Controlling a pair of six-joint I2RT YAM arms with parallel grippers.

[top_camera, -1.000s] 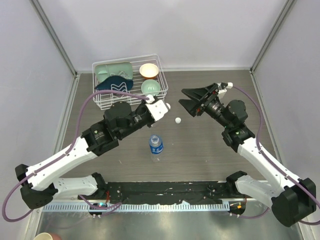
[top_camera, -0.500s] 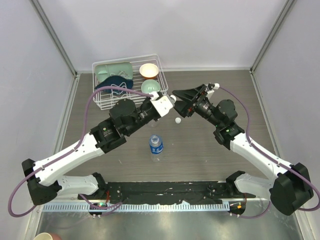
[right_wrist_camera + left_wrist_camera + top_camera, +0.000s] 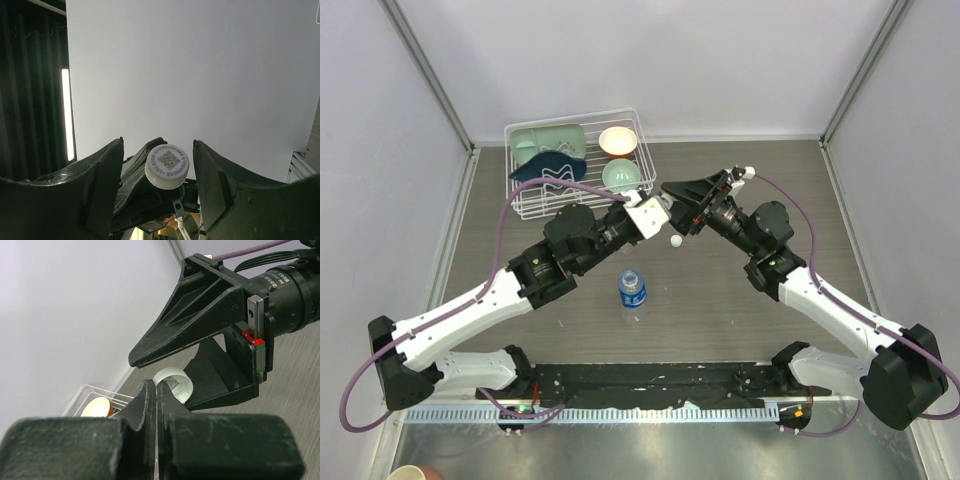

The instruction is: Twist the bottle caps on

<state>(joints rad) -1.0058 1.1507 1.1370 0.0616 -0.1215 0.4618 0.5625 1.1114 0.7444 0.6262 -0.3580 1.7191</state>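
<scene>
- two caps are in view: one white cap [image 3: 167, 165] is pinched by its edge between the closed fingers of the left gripper [image 3: 156, 390] and held in the air behind the blue-label bottle [image 3: 632, 290]. a second cap [image 3: 675, 240] lies on the table [image 3: 720, 320], just behind that bottle and to its right.
- the right gripper [image 3: 157, 144] is set around the held cap with its jaws apart. a gap is seen on each side, and nothing is gripped by it.
- the step in hand is judged to be a mid-air handover of the cap.
- for a clean transfer, the cap should be centred between the right jaws and clamped squarely across its side wall before the left pinch is let go. a skewed grip would likely make threading harder.
- the cap's printed face is turned toward the right wrist, so the other side should be kept free for the bottle's neck.
- the bottle is standing upright and its neck appears uncapped; whether liquid is inside cannot be told.
- a wire basket [image 3: 520, 200], well behind the bottle and to its left, is filled with a pale green bowl [image 3: 620, 175], a cream bowl [image 3: 617, 141], a larger pale green dish [image 3: 548, 142] and a dark blue item [image 3: 545, 168].
- the plain bottle cannot be made out.
</scene>
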